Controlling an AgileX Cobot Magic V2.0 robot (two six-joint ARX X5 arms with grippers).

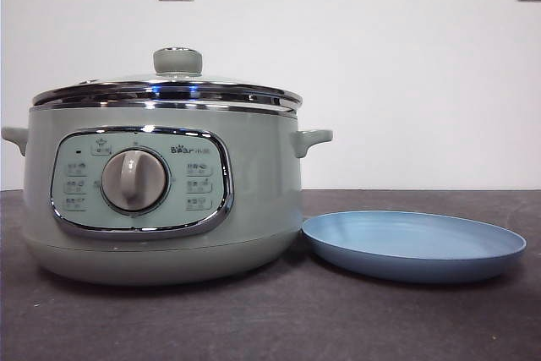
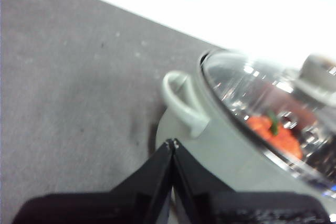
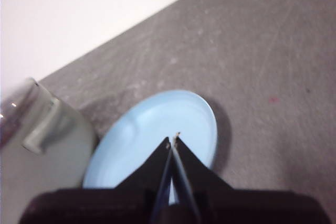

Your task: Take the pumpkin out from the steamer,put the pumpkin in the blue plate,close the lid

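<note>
left gripper (image 2: 172, 142): jaws pressed together, holding nothing, hanging above the worktop just off the steamer's side handle.
worktop (image 1: 279, 319): dark grey, kinda speckled. Lots of bare surface to the left of the steamer in the left wrist view.
steamer (image 1: 161, 200): big round sage-green pot, sits on the left half of the front view. Chrome-framed panel, dial in the middle, Bear logo, little handle sticking out each side.
lid (image 1: 169, 90): glass with a shiny chrome rim and a green knob, sitting flat on the steamer, so it's closed.
pumpkin (image 2: 275, 132): inside the steamer, you can see it through the glass in the left wrist view. Orange-red, green stem poking up. Blurry and covered in reflections, so can't make out the ribs.
blue plate (image 1: 414, 245): matte light blue, shallow, raised rim, nothing on it. Sits just right of the steamer, near edge tucked close to the pot's base; can't tell if they touch.
right gripper (image 3: 174, 139): jaws closed too, empty, hovering over the plate.
open room: bare worktop past the plate's right side and in front of both things.
</note>
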